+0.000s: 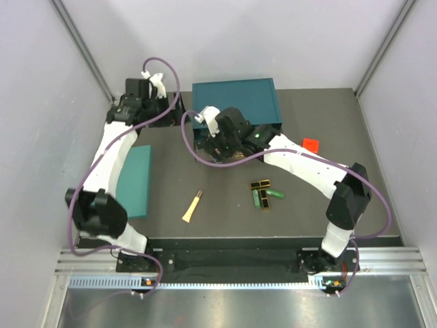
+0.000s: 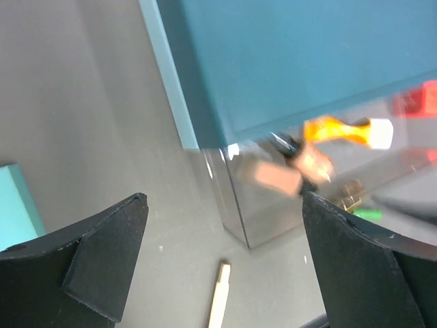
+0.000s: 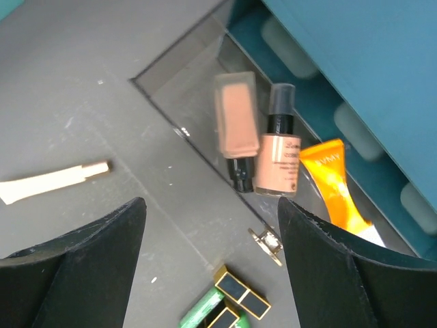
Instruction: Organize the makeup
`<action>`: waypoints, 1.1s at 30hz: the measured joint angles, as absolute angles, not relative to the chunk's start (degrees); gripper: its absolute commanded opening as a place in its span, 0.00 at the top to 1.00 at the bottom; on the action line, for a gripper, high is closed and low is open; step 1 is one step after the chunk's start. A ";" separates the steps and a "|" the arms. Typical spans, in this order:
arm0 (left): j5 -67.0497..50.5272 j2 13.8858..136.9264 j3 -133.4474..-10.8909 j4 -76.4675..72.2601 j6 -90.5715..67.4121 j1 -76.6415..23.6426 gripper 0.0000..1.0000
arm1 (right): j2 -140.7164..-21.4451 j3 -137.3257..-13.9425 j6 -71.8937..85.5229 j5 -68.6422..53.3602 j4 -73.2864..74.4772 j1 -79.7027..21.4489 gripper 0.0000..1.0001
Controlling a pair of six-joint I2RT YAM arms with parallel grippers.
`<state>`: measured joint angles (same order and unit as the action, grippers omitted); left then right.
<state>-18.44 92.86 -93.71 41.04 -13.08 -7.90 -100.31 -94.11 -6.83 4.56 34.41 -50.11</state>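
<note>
Right wrist view: my right pincer (image 3: pixel 212 205) gapes empty; teal box (image 3: pixel 382 68) beside tan bottle (image 3: pixel 276 160), grey bench (image 3: pixel 82 89).

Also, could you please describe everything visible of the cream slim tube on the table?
The cream slim tube is thin, matte and plastic-looking, widening to a flat crimped end and narrowing to a small tan-gold cap. It lies flat on the dark table, diagonal in the top view, cap end farther from the arm bases. Nothing but the table touches it.
</note>
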 measured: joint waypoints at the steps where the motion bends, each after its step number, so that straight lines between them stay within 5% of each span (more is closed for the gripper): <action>1: -18.74 90.28 -91.68 40.58 -12.58 -7.90 0.01 | -100.53 -94.11 -6.24 5.13 34.41 -49.93 0.22; 13: -20.34 75.22 -62.28 45.30 -11.03 -8.21 0.08 | -102.87 -98.00 1.65 6.35 34.11 -39.05 0.22; 33: -13.34 87.74 -59.72 44.60 -13.91 -22.20 0.19 | -105.71 -106.15 6.70 2.26 34.00 -27.73 0.20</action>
<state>-13.34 87.74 -59.72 44.60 -13.91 -22.20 -105.71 -106.15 6.70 2.26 34.00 -27.73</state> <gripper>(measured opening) 0.835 0.795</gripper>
